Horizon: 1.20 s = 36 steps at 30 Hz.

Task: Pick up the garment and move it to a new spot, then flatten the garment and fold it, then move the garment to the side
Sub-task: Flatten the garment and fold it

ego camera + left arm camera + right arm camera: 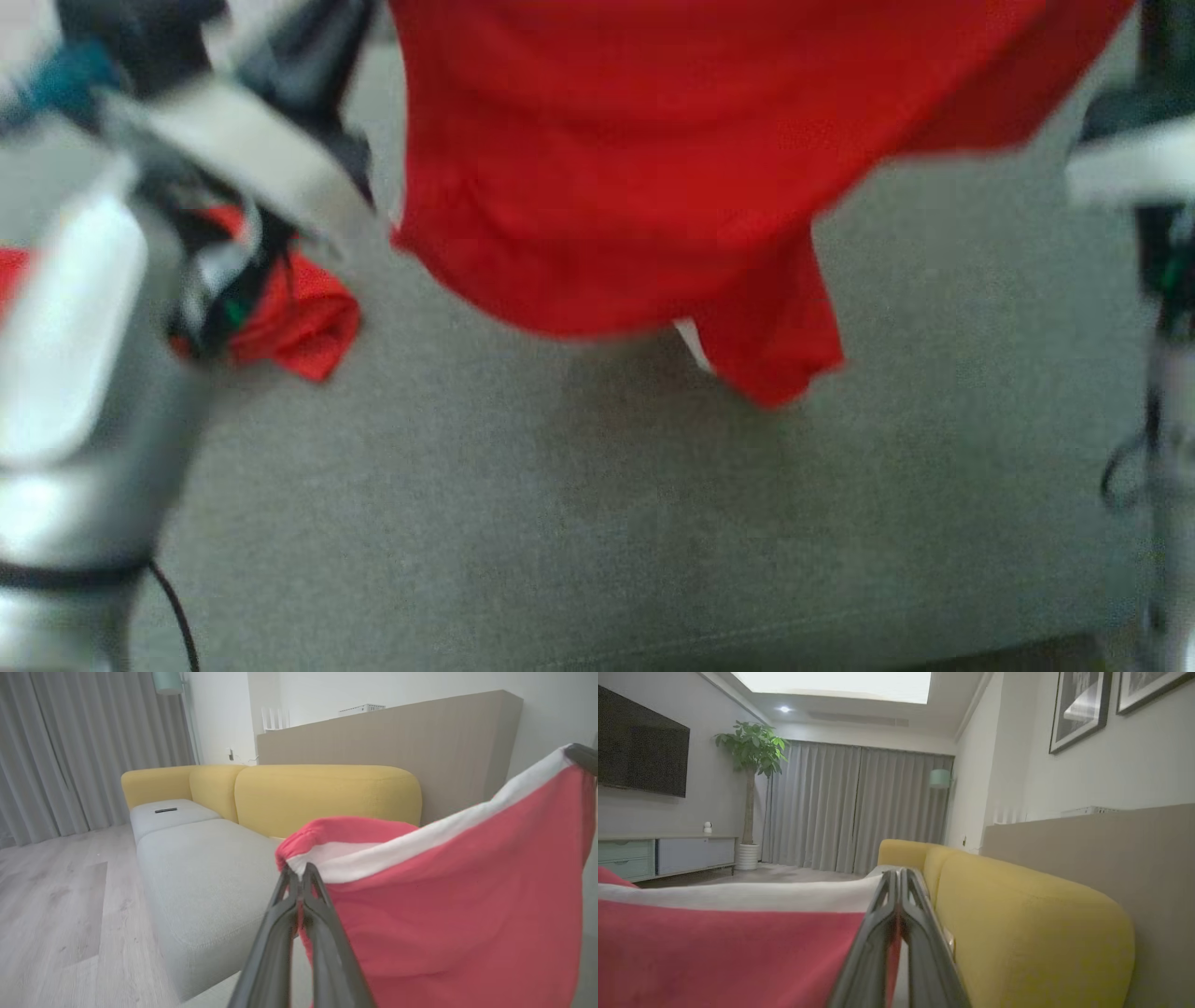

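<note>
Left tool point(297, 873), right tool point(899, 873) on garment point(467, 914)

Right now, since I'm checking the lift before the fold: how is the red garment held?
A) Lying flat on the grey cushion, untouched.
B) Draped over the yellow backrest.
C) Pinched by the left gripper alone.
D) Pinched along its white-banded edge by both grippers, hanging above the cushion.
D: the left gripper and the right gripper are each shut on the red garment at its edge, and the head view shows it hanging over the grey cushion.
</note>
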### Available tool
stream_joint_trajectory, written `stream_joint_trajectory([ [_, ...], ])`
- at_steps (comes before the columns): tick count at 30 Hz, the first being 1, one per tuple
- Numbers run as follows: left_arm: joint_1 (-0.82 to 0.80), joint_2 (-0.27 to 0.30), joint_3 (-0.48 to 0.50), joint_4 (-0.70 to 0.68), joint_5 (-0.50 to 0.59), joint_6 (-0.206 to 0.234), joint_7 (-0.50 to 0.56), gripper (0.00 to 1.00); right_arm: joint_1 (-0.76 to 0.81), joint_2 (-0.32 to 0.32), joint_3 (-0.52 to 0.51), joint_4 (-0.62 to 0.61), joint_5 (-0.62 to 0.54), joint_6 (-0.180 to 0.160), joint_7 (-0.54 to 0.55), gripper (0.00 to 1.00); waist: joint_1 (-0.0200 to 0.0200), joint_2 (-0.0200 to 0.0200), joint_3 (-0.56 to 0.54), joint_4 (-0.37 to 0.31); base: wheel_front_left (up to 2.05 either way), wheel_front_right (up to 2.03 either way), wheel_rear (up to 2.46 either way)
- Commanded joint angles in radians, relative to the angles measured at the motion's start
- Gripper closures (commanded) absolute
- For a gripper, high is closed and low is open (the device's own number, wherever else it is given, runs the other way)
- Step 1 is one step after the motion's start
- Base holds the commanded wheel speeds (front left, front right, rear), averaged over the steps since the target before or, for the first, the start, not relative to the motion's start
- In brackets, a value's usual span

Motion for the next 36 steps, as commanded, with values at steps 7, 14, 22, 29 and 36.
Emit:
stream_joint_trajectory([
  [7,-0.467,0.054,0.029,0.237,0.032,-0.047,-0.035,1.0,-0.494,-0.023,0.05,0.322,0.034,-0.001,-0.064,1.0,0.0,0.0,0.285,-0.046,0.0,0.0,0.0],
  [14,-0.808,-0.008,0.009,0.546,0.071,-0.055,-0.237,1.0,-0.848,-0.017,0.008,0.653,-0.068,-0.001,-0.281,1.0,0.0,0.0,0.337,-0.052,0.0,0.0,0.0],
  [22,-0.776,-0.085,-0.106,0.733,0.008,-0.058,-0.366,1.0,-0.802,0.022,0.055,0.862,-0.067,-0.001,-0.328,1.0,0.0,0.0,0.327,-0.039,0.0,0.0,0.0],
  [29,-0.518,-0.122,-0.176,0.728,-0.107,-0.058,-0.381,1.0,-0.585,-0.001,0.202,0.967,0.126,-0.001,-0.322,1.0,0.0,0.0,0.283,-0.019,0.0,0.0,0.0],
  [36,-0.278,-0.072,-0.256,0.619,-0.081,-0.058,-0.382,1.0,-0.407,-0.123,0.435,0.934,0.257,-0.001,-0.259,1.0,0.0,0.0,0.218,-0.007,0.0,0.0,0.0],
])
